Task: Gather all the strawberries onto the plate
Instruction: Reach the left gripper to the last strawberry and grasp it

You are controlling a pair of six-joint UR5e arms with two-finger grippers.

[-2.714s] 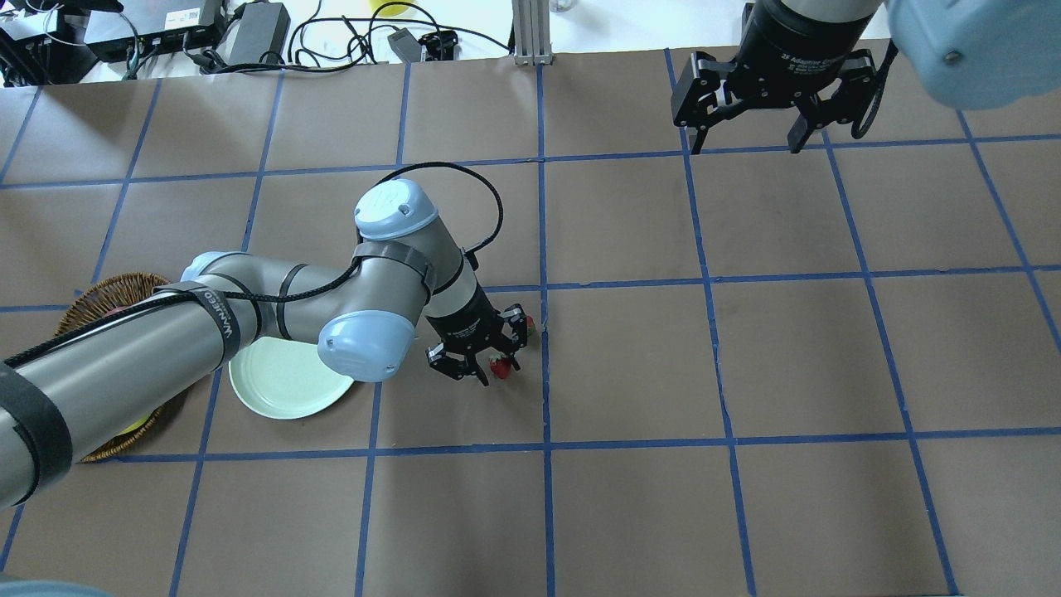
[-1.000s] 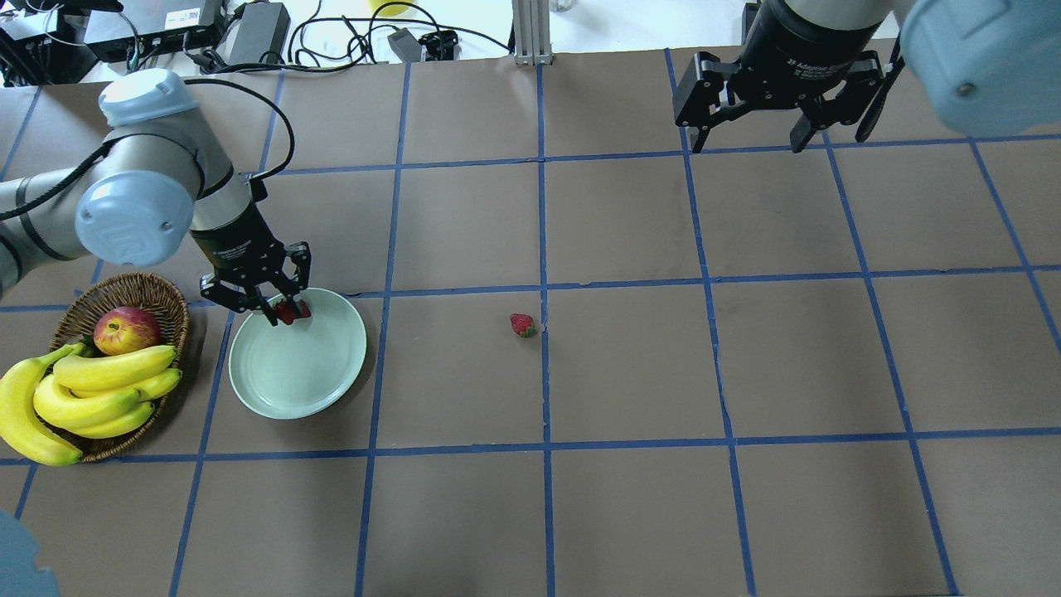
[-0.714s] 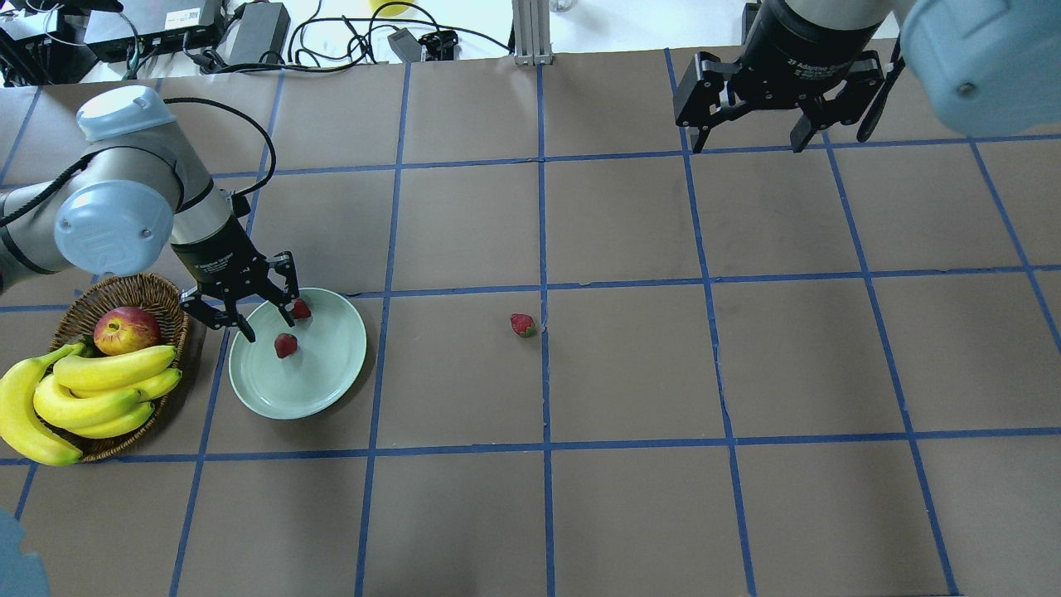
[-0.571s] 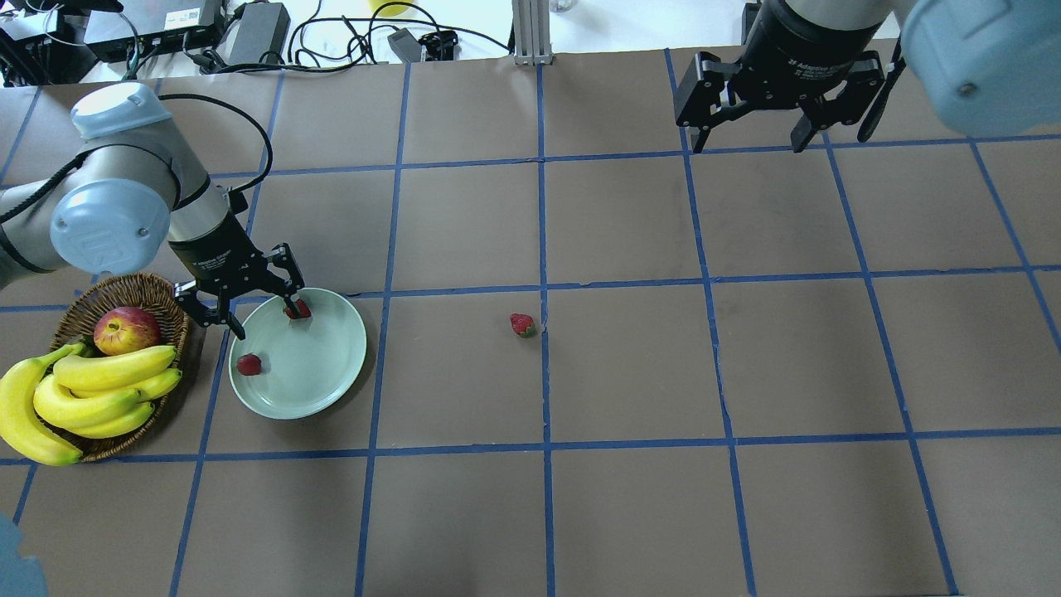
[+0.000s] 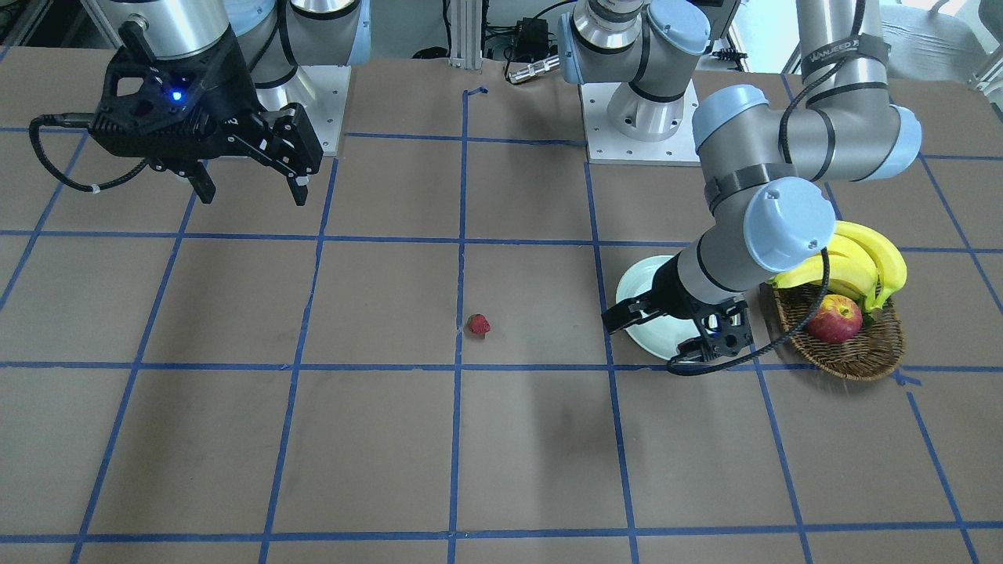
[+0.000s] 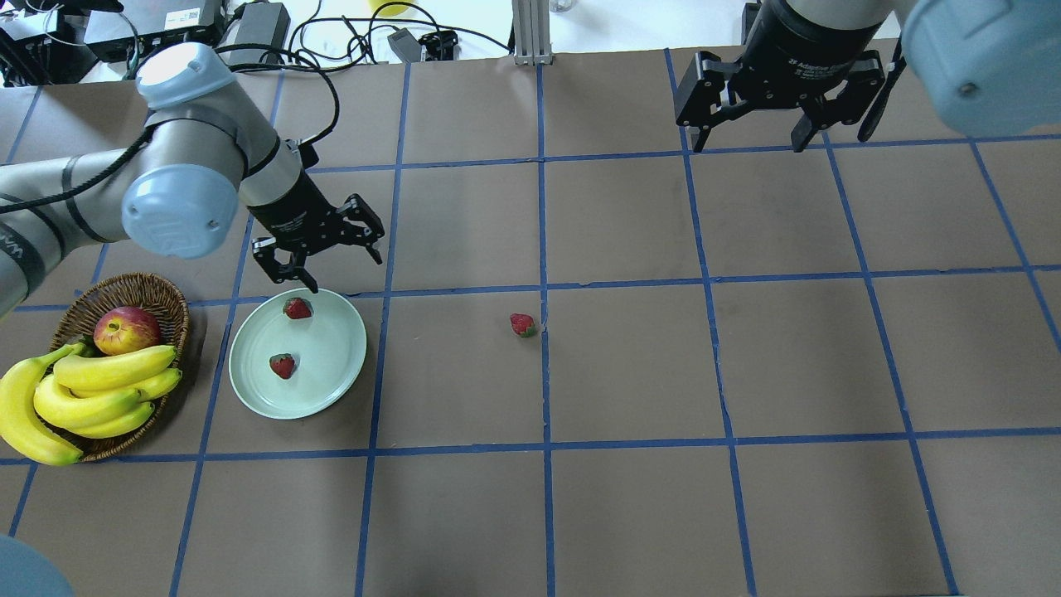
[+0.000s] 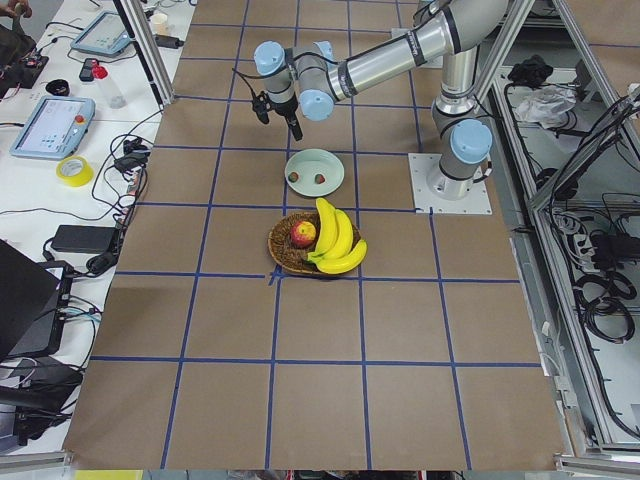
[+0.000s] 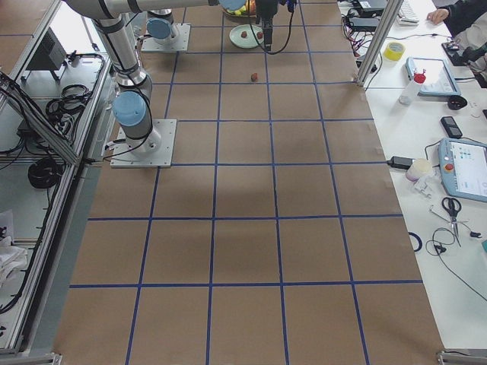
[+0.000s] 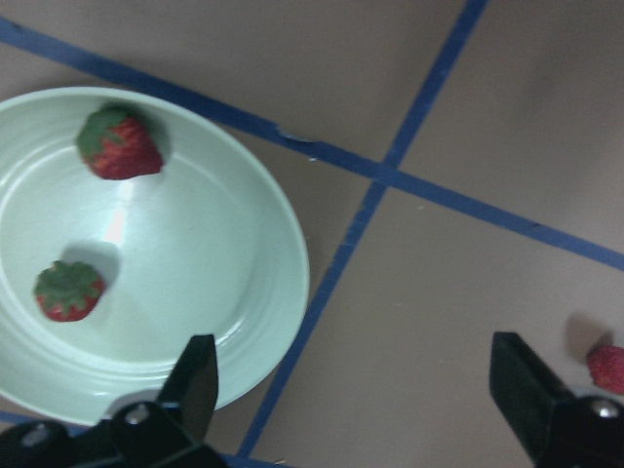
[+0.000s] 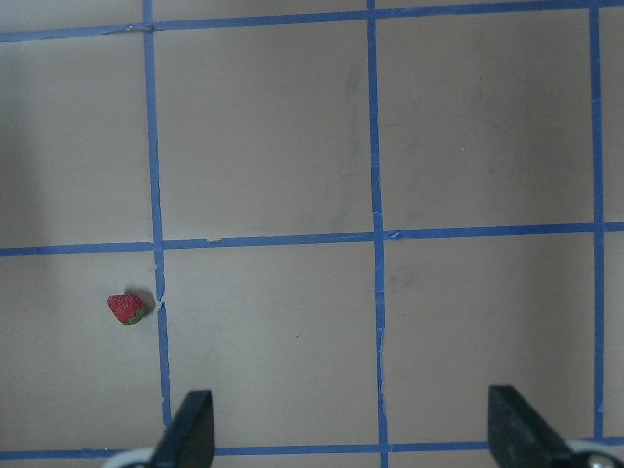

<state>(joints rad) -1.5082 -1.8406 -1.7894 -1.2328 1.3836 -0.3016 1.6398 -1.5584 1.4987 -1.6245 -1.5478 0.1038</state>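
Two strawberries (image 6: 297,308) (image 6: 283,366) lie in the pale green plate (image 6: 331,385); both show in the left wrist view (image 9: 120,144) (image 9: 68,291) on the plate (image 9: 253,253). A third strawberry (image 6: 522,324) lies on the table to the plate's right, also in the front view (image 5: 479,324) and the right wrist view (image 10: 126,308). My left gripper (image 6: 319,253) is open and empty, just beyond the plate's far rim. My right gripper (image 6: 750,137) is open and empty, high at the far right.
A brown wicker basket (image 6: 153,290) with an apple (image 6: 126,329) and bananas (image 6: 83,398) stands left of the plate. Cables and power bricks (image 6: 249,33) lie past the table's far edge. Blue tape lines grid the brown table.
My left gripper carried a strawberry from mid-table to the plate, opened and dropped it there; it rolled in the plate. The gripper has since moved up and rightward off the plate. The right arm stayed.
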